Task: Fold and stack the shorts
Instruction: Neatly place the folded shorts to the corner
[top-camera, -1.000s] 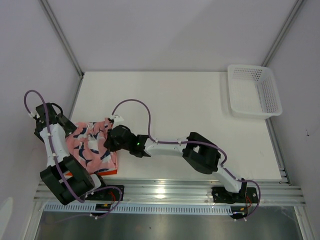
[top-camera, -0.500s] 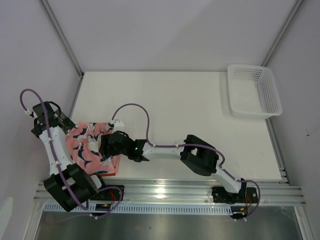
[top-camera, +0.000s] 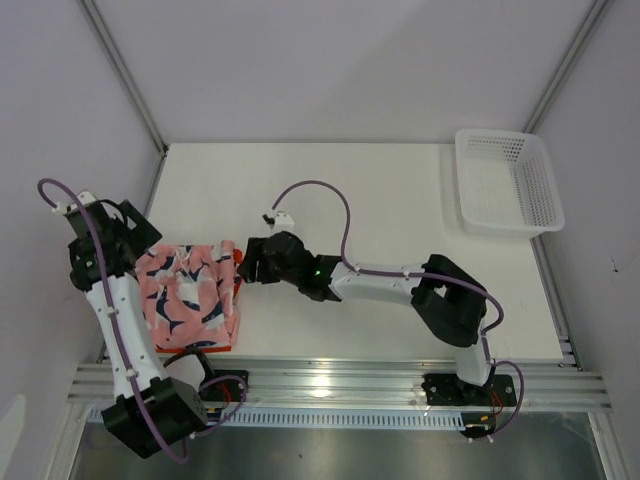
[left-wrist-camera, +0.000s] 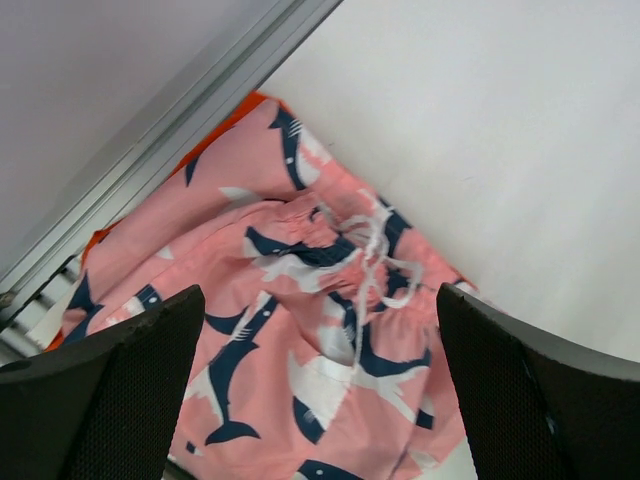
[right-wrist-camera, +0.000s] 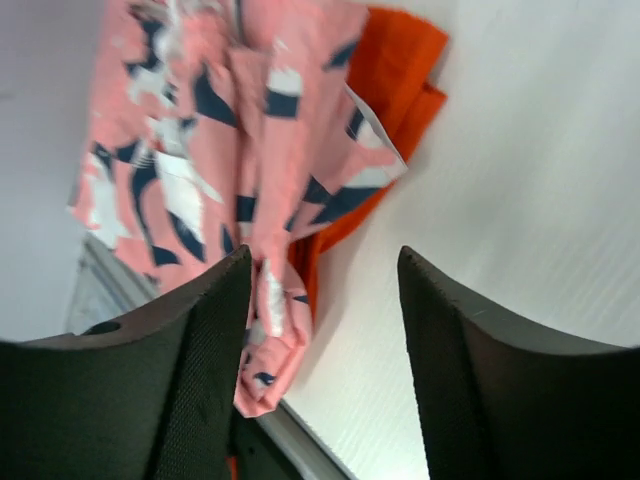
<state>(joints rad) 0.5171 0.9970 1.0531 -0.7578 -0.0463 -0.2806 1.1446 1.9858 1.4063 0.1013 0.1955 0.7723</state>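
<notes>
The pink shorts (top-camera: 190, 295) with navy-and-white fish print lie folded at the table's near left, on top of the orange shorts (top-camera: 216, 347), which show only as a rim. In the left wrist view the pink shorts (left-wrist-camera: 310, 300) spread under my left gripper (left-wrist-camera: 320, 400), which hangs wide open above them, and an orange edge (left-wrist-camera: 255, 103) peeks out. My left gripper (top-camera: 140, 238) is at the stack's far left corner. My right gripper (top-camera: 248, 262) stands open just right of the stack, nothing between its fingers; the pink shorts (right-wrist-camera: 200, 130) and orange shorts (right-wrist-camera: 398, 62) lie ahead of it.
A white mesh basket (top-camera: 505, 180) stands at the table's far right corner. A metal rail (top-camera: 330, 375) runs along the near edge, and the left wall post (top-camera: 128, 80) stands close behind the stack.
My right gripper has opened, let go of the pink shorts and drawn back to the right. The left arm has straightened and lifted at the stack's left side.
</notes>
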